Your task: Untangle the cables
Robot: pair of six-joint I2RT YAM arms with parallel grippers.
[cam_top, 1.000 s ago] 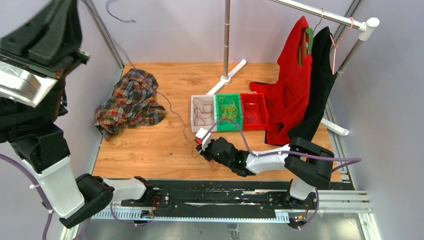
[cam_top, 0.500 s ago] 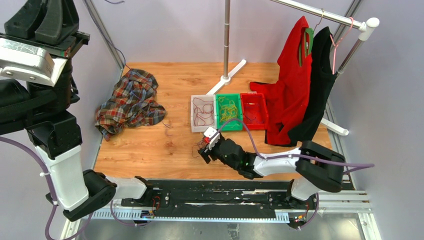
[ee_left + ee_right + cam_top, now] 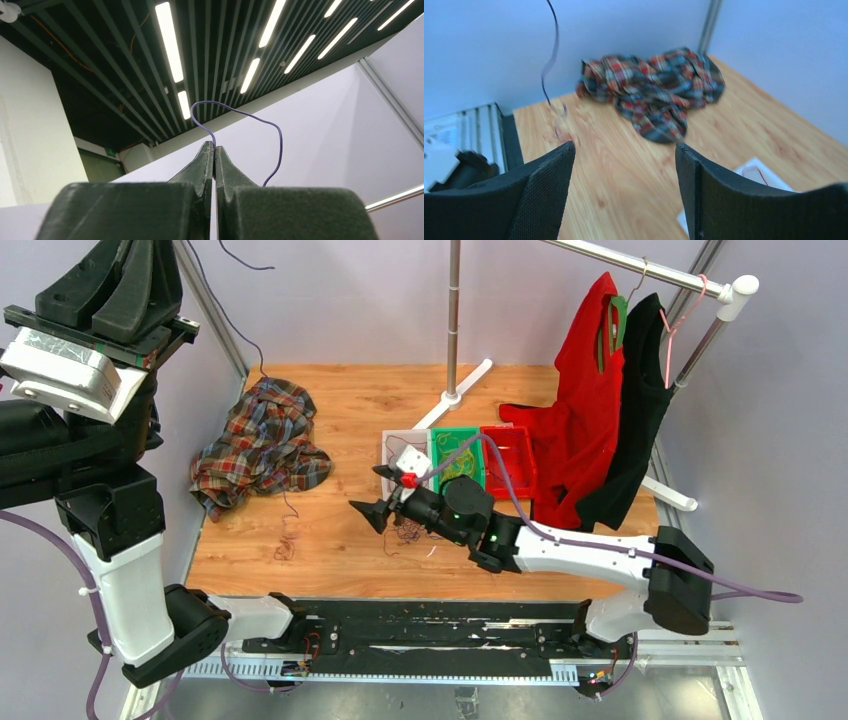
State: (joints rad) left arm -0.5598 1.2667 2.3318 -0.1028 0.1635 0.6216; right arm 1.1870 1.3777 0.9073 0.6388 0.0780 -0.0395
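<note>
Purple wire (image 3: 250, 116), thin and limp, is dangling from the left gripper (image 3: 215, 148), clamped on it. Right gripper (image 3: 624, 155) is gaping empty; grasping lower down looks best.

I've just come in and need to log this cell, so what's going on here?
Two robot arms are untangling thin cables. The left gripper, raised high, is shut on one purple cable that trails down to the table. The right gripper hangs open and empty over a small dark tangle. Other cables lie in the trays beyond.
</note>
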